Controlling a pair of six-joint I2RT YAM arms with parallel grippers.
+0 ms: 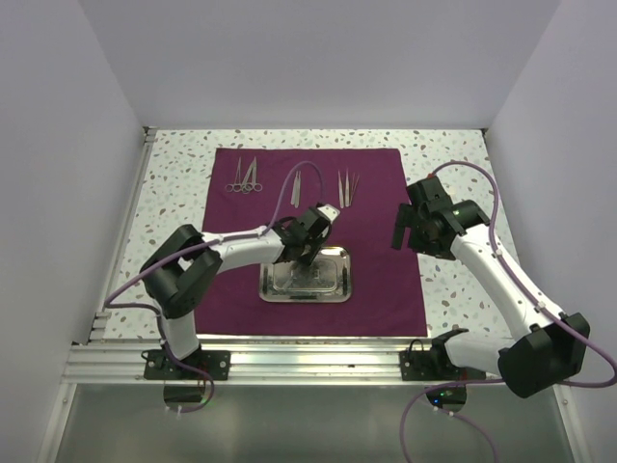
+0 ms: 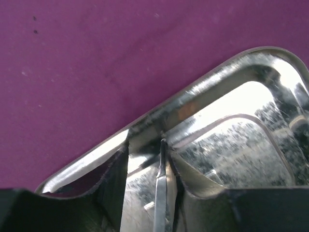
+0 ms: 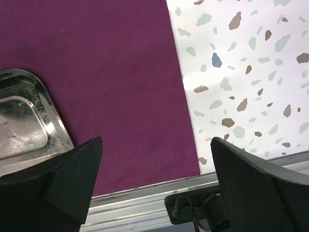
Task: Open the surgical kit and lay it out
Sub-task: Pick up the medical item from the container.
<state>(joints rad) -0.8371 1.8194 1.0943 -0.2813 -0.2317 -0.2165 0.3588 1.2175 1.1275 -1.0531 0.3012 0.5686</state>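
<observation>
The maroon cloth lies spread flat on the table. The steel tray sits on its near middle. Scissors-type instruments, tweezers and more tweezers lie in a row on the far part of the cloth. My left gripper is down in the tray. In the left wrist view its jaws stand narrowly apart around a thin silver instrument whose tip rests at the tray wall; a gap shows beside it. My right gripper hovers open and empty over the cloth's right edge.
Speckled terrazzo table shows right of the cloth. An aluminium rail runs along the near edge. White walls close in the left, right and back. The tray corner shows left in the right wrist view.
</observation>
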